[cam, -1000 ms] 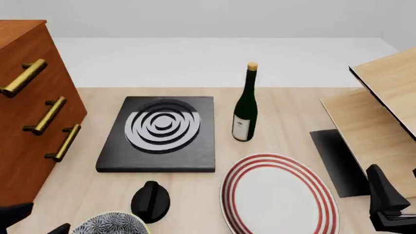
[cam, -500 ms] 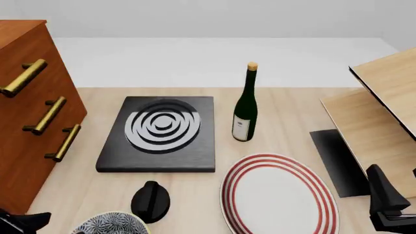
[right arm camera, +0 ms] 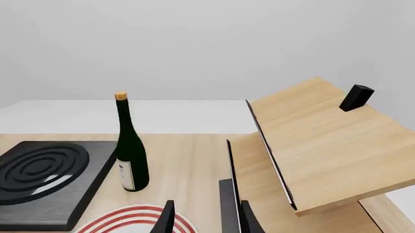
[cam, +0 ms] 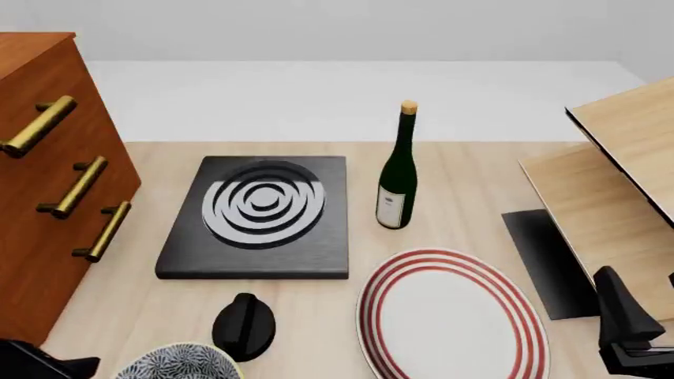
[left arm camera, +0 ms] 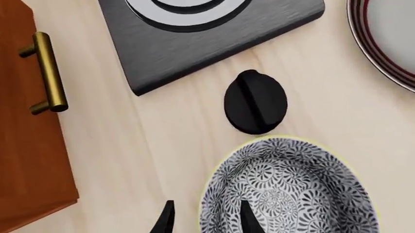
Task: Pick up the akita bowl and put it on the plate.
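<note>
The akita bowl (left arm camera: pixel 288 189), black-and-white floral with a pale yellow rim, sits upright at the table's near left edge (cam: pixel 179 362). My left gripper (left arm camera: pixel 206 219) is open just above it. One finger is over the bowl's inside, the other is outside, and the rim lies between them. Only a dark part of the left arm (cam: pixel 47 367) shows in the front view. The red-ringed white plate (cam: pixel 453 316) lies to the right of the bowl, bare. My right gripper (right arm camera: pixel 206 221) is open and holds nothing, at the table's near right past the plate (right arm camera: pixel 136 221).
A black knob (cam: pixel 245 325) stands just beyond the bowl, toward the black slab with grey rings (cam: pixel 258 217). A wine bottle (cam: pixel 397 170) stands behind the plate. A wooden drawer cabinet (cam: pixel 43 197) lines the left side. A slanted wooden shelf (cam: pixel 621 181) fills the right.
In the front view the dark tip of my left arm has shifted slightly right and lower at the bottom left corner. The bowl, the plate and the right arm have not moved.
</note>
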You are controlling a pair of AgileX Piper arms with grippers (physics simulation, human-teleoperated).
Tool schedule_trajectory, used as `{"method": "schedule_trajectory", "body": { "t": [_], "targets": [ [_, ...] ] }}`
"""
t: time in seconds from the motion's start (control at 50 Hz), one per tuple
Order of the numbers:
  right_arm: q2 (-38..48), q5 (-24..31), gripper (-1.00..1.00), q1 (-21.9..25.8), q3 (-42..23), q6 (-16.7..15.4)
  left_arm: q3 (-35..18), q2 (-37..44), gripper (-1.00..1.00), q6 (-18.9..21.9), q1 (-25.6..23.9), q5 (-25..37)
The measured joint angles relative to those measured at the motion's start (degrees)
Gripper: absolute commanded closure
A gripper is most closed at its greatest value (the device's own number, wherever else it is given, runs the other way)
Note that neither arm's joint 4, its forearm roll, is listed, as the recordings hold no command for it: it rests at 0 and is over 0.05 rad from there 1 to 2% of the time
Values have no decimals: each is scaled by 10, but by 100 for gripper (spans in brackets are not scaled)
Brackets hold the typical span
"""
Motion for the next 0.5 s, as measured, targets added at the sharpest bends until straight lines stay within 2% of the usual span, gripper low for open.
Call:
{"method": "schedule_trajectory", "body": {
  "t": [0.5],
  "targets": [
    [0,0,-100,0,0,0,39,64,-100,-9,-9,-78]
  ]
}}
